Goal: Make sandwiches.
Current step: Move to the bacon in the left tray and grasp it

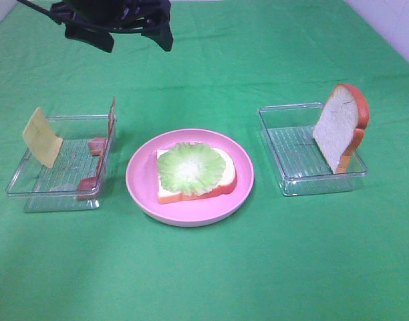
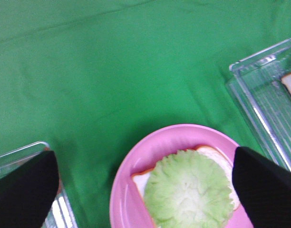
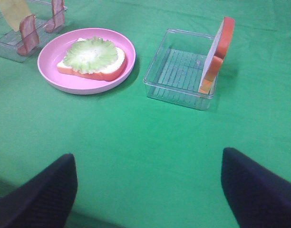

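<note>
A white bread slice with an orange-red crust (image 1: 226,175) lies on the round pink plate (image 1: 141,180), with pale green lettuce (image 1: 190,167) on top. A second bread slice (image 1: 338,127) leans upright in the right clear tray (image 1: 291,180). The yellow cheese square (image 1: 41,137) and pink-red bacon strips (image 1: 111,127) lean in the left clear tray (image 1: 31,194). My left gripper (image 1: 132,37) is open and empty, high behind the plate; its wrist view shows the lettuce (image 2: 188,190) between its fingers (image 2: 26,190). My right gripper (image 3: 148,166) is open and empty, well short of the plate (image 3: 50,71).
A green cloth (image 1: 204,281) covers the whole table. The plate stands between the two trays. A white wall edge (image 1: 398,27) shows at the back right. The right gripper is outside the exterior high view.
</note>
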Tool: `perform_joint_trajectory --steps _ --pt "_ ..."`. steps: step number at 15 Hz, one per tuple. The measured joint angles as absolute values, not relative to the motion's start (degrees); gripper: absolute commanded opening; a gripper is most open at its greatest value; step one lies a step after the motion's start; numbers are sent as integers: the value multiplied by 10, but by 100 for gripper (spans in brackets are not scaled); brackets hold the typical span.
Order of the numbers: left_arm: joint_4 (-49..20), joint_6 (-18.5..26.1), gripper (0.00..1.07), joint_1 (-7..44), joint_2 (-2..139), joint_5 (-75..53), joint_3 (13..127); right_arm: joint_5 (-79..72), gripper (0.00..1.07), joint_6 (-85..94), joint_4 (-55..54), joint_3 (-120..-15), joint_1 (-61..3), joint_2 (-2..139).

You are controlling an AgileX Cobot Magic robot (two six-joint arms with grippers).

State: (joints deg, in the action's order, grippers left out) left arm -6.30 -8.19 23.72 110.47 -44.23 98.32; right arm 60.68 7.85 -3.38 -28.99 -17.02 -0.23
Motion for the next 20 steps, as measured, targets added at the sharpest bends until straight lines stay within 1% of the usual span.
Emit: perform_joint_trajectory --steps 1,2,5,7,8,9,10,14,17,18,20 --pt "-30 -121 94 237 1105 -483 1002 607 76 78 -34 -290 -170 -2" --pt "-11 -142 93 237 1105 -506 1008 607 76 78 -34 -290 -170 -2" --pt "32 -182 91 235 1106 -548 1010 607 76 78 -34 -290 -170 -2" --pt "40 -213 91 223 1121 -564 1012 607 76 78 -34 -290 -170 -2" --pt "42 -220 90 218 1132 -571 1012 607 76 78 -34 -290 -170 -2" --pt "44 -224 88 213 1142 -573 1012 607 76 78 -34 -290 -170 -2" --pt "43 -228 82 211 1160 -572 1012 607 76 78 -34 -290 -170 -2" --pt "29 -233 81 193 1210 -572 1036 607 76 78 -34 -290 -170 -2" --pt "7 -233 71 187 1240 -572 1056 607 76 78 -34 -290 -170 -2" --pt "-7 -233 71 187 1253 -572 1063 607 76 78 -34 -290 -170 -2" --pt "-11 -233 71 187 1262 -572 1063 607 76 78 -34 -290 -170 -2"
